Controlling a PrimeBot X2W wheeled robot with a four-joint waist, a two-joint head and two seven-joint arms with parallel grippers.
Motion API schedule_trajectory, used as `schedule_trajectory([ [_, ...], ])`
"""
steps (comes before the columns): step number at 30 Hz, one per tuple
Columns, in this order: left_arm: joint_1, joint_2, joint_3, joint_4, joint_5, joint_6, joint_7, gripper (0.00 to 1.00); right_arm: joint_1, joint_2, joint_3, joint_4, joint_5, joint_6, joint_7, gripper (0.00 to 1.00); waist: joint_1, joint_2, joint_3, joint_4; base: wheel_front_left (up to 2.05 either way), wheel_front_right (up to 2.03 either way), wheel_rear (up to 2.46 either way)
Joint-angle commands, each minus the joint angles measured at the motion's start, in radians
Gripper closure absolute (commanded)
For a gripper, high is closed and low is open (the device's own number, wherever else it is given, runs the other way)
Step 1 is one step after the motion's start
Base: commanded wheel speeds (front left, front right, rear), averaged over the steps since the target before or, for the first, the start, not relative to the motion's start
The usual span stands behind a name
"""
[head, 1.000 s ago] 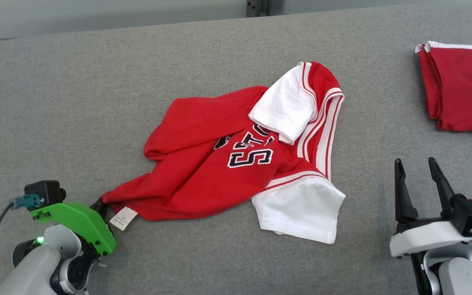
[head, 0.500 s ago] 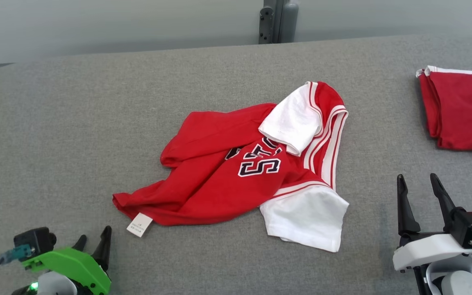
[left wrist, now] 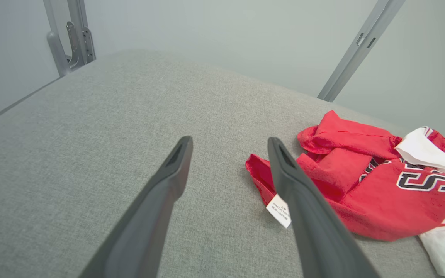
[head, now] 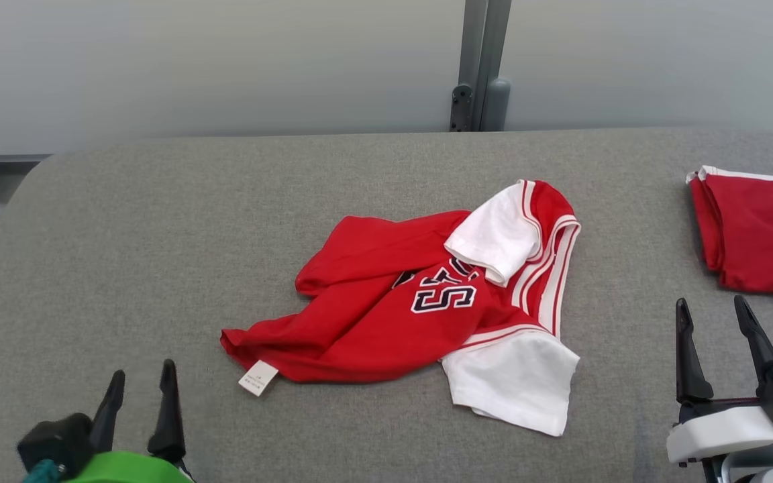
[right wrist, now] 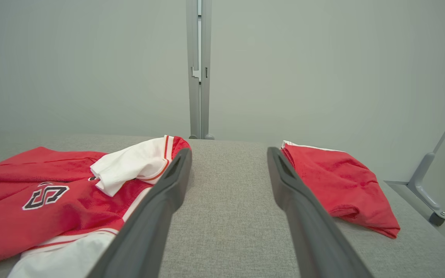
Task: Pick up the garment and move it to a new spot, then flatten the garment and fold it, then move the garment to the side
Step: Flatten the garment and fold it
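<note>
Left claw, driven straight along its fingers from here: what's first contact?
Probably the bare grey tabletop. The open left claw points past the red jersey, whose tagged corner lies off to one side of it; depth is hard to judge.

I see the shirt (head: pixel 373 322) as soft matt cloth; the table (head: pixel 125 255) wears coarse grey weave. At 12 o'clock a smooth metal post (head: pixel 484 60). My left gripper (head: pixel 141 374) looks matt dark plastic.
</note>
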Motion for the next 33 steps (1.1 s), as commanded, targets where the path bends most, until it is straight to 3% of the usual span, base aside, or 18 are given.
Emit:
schedule_trajectory([
  [1, 0.030, -0.001, 0.005, -0.012, 0.088, -0.012, -0.002, 0.00, 0.019, -0.005, 0.001, -0.005, -0.008, 0.000, -0.003, 0.00, 0.0000, 0.0000, -0.028, 0.016, 0.00, 0.00, 0.00],
  [10, 0.112, -0.158, 0.210, 0.010, 0.365, -0.131, -0.001, 0.00, 0.065, -0.007, 0.028, 0.048, -0.030, 0.000, -0.003, 0.00, 0.0000, 0.0000, -0.025, 0.032, 0.00, 0.00, 0.00],
  [18, 0.109, -0.275, 0.360, 0.079, 0.510, -0.257, -0.002, 0.00, 0.072, 0.001, 0.056, 0.077, -0.018, 0.000, -0.003, 0.00, 0.0000, 0.0000, -0.014, 0.029, 0.00, 0.00, 0.00],
  [26, 0.067, -0.334, 0.417, 0.111, 0.603, -0.353, -0.002, 0.00, 0.050, 0.001, 0.075, 0.066, -0.004, 0.000, -0.003, 0.00, 0.0000, 0.0000, -0.007, 0.023, 0.00, 0.00, 0.00],
  [33, 0.054, -0.350, 0.430, 0.127, 0.621, -0.377, -0.002, 0.00, 0.044, 0.001, 0.082, 0.061, -0.001, 0.000, -0.003, 0.00, 0.0000, 0.0000, -0.010, 0.015, 0.00, 0.00, 0.00],
])
